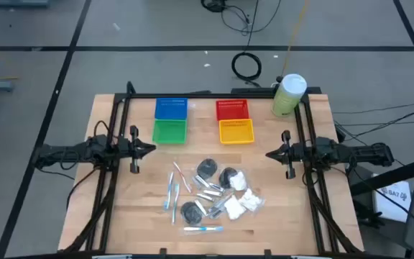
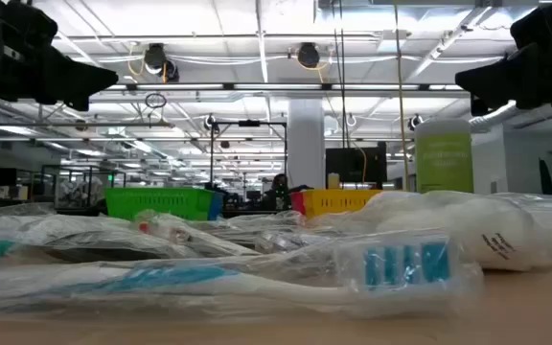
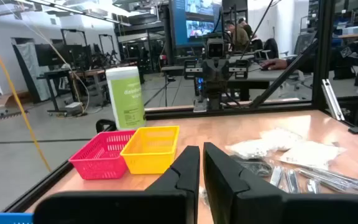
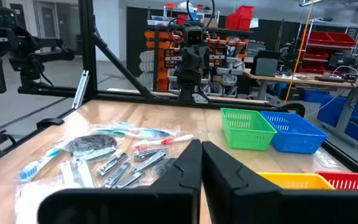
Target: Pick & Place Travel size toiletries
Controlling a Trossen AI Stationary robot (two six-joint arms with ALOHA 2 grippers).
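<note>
The travel size toiletries (image 1: 210, 193) lie in a loose pile on the wooden table's middle and near part. They include wrapped toothbrushes (image 1: 171, 193), dark round discs (image 1: 208, 168), white puffy packets (image 1: 244, 201) and small silver pieces (image 4: 120, 168). A blue-bristled toothbrush in clear wrap (image 2: 257, 273) lies closest in the low view. My left gripper (image 1: 152, 149) hovers above the table's left side, shut and empty, pointing toward the right. My right gripper (image 1: 268, 153) hovers at the right side, shut and empty, facing it. Both hang well above the pile.
Four small baskets stand at the far side: blue (image 1: 170, 108), green (image 1: 169, 131), red (image 1: 232, 109), yellow (image 1: 236, 131). A tall pale-green canister (image 1: 288, 95) with a white lid stands at the far right corner. Black frame rails (image 1: 113, 144) run along both table sides.
</note>
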